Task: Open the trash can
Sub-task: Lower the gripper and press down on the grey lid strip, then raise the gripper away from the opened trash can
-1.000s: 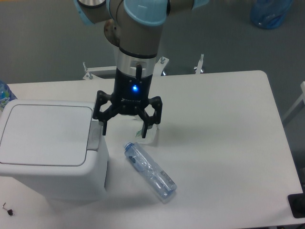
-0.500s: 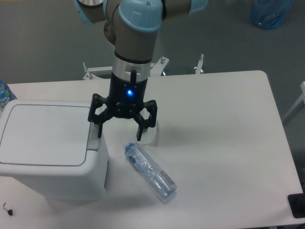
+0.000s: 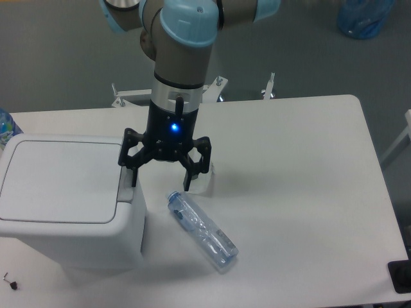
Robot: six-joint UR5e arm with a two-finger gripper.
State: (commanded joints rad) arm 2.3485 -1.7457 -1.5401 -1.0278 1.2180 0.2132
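1. The bin (image 3: 64, 199) stood at the left side of the table (image 3: 302, 192), and its lid (image 3: 61, 181) was closed flat.
2. The gripper (image 3: 160, 181) hung just beside the bin's right edge with its fingers spread apart, holding nothing; the left finger (image 3: 133, 173) was over the tab (image 3: 126, 186).
3. A clear bottle (image 3: 202, 230) lay on its side near the bin.

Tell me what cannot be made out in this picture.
- Whether the left finger of the pincer touches the grey tab of the trash can: one view only.
- The bottle label: too small to read.
- Blue objects at the left and top right edges: cut off.
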